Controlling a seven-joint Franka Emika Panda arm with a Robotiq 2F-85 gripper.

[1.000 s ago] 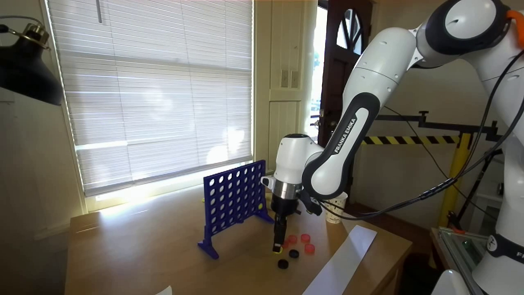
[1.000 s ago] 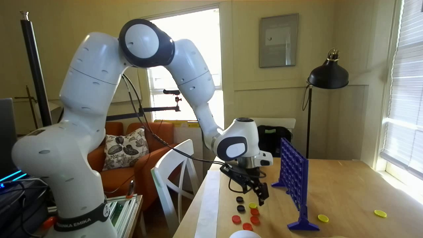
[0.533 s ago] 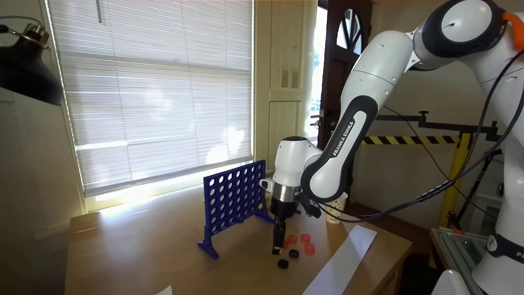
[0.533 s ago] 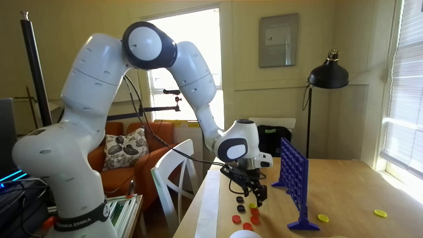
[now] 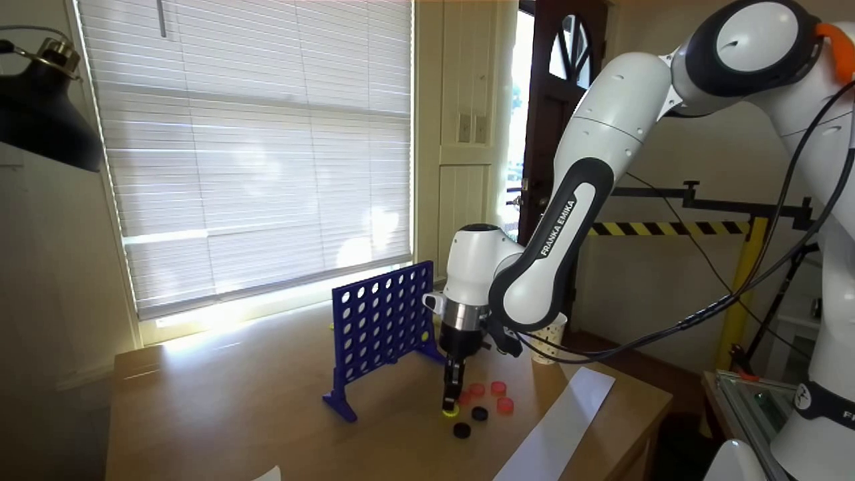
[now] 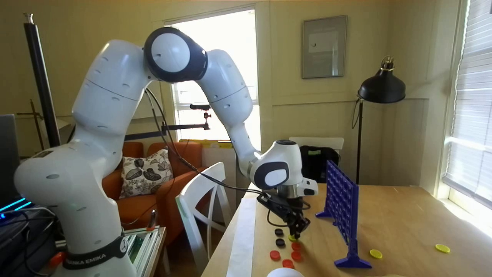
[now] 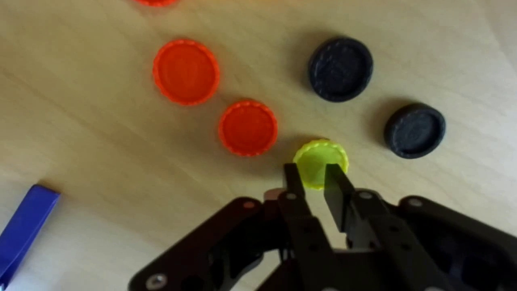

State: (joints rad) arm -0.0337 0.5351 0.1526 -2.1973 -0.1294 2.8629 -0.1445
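White Franka arm (image 6: 230, 92) is arching over the bench (image 5: 227, 414), wrist hanging nearly upright, claw (image 7: 312, 166) pointing down. Fingers are standing a narrow gap apart above the yellow game disc (image 7: 317, 159); cannot tell whether they are touching it. Disc is lying flat on the bench, showing a lime-yellow recessed face and scalloped rim, near a red disc (image 7: 247, 128) and two black discs (image 7: 340, 69).

In an exterior view, the robot arm (image 5: 604, 127) carries "FRANKA EMIKA" in white capitals along a black panel (image 5: 558, 227). In an exterior view, the same 2 words stand on the black band (image 6: 94, 256) around its base (image 6: 92, 221), the leading F unclear. In an exterior view, the frame edge cuts short the lettering on that band (image 5: 827, 403).
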